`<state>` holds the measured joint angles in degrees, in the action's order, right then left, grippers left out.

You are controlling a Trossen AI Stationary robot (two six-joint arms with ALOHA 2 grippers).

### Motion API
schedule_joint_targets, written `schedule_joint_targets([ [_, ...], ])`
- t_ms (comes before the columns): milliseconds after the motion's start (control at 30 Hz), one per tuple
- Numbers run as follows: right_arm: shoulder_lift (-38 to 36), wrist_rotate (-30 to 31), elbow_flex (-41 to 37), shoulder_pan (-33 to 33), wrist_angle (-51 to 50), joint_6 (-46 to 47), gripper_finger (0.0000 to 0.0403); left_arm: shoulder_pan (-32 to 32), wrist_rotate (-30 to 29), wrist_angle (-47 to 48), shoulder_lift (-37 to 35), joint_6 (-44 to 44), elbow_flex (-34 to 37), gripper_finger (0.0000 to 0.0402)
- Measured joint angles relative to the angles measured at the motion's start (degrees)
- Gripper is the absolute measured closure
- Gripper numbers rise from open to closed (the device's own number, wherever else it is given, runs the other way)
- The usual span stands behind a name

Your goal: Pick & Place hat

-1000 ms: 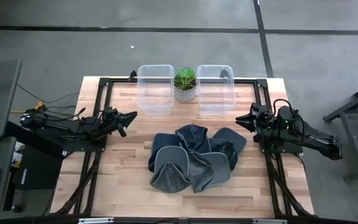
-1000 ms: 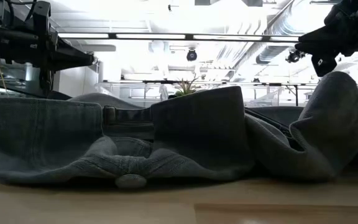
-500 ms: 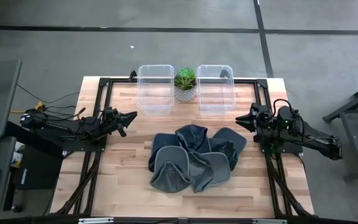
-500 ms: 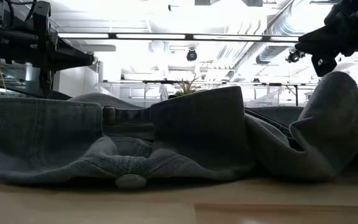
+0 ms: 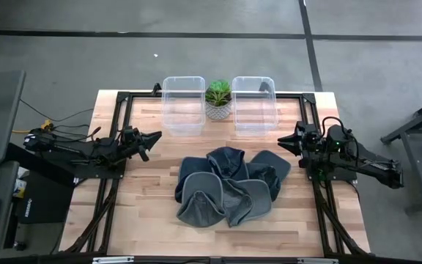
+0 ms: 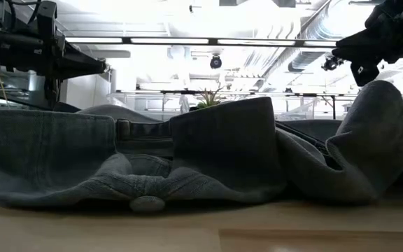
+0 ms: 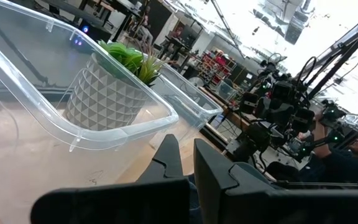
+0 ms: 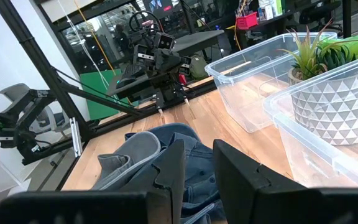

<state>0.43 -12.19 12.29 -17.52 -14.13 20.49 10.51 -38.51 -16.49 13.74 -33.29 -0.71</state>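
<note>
Nothing has changed over the last second: my left pincer point(image 5: 154, 136) stays shut and empty, my right pincer point(image 5: 283, 141) slightly parted and empty, both clear of the hats point(image 5: 229, 185) heaped mid-bench point(image 5: 145, 198) before the bins point(image 5: 182, 104), so picking has not begun.

You will find no readable text, label, brand, number or sign in any of these views: nothing legible on the denim hats point(image 5: 229, 183), the two clear plastic bins point(image 5: 182, 104), the white plant pot point(image 5: 218, 108) or the wooden table point(image 5: 149, 194). The room behind the table shows only bright lights and blurred shapes, with no lettering you could make out.
</note>
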Motion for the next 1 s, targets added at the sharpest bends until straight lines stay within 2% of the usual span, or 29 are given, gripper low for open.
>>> schedule_joint_targets([
  [1000,-0.01,0.0,0.0,0.0,0.0,0.0,0.0325,0.0,2.15,-0.01,0.02,0.0,-0.01,0.0402],
])
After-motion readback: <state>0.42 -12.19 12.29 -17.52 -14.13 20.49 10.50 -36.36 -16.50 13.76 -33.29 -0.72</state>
